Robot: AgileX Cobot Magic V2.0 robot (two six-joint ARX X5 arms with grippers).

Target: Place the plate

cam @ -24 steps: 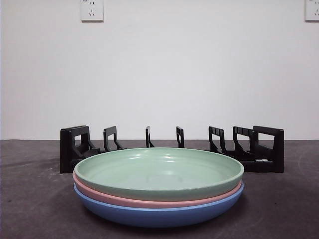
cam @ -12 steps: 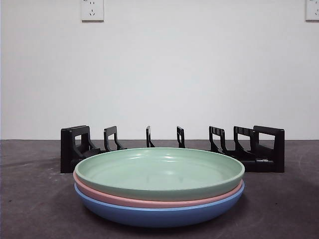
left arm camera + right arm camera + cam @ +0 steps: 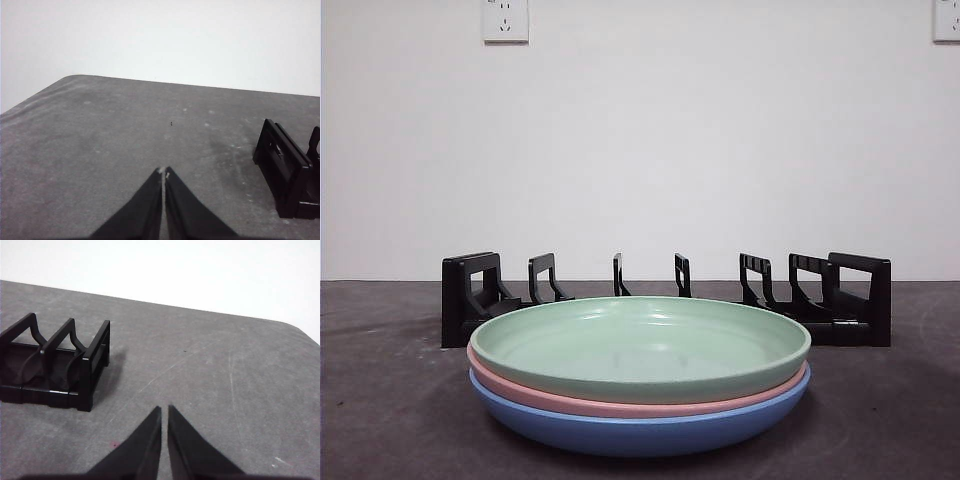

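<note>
The grey table [image 3: 380, 420] is carrying everything. A black rack [image 3: 665, 300] is standing toward its far edge. 3 plates are sitting stacked near the front edge: green plate [image 3: 640, 345] over pink plate [image 3: 620, 403] over blue plate [image 3: 640, 430]. The left gripper [image 3: 163, 172] and right gripper [image 3: 164, 409] are hovering over bare tabletop, jaws pressed together, holding nothing.

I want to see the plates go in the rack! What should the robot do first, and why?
Probably move one claw toward the green plate, the top of the stack. Both the left claw and right claw are shut, hold nothing, and the black rack behind the plates has no plate in it.
</note>
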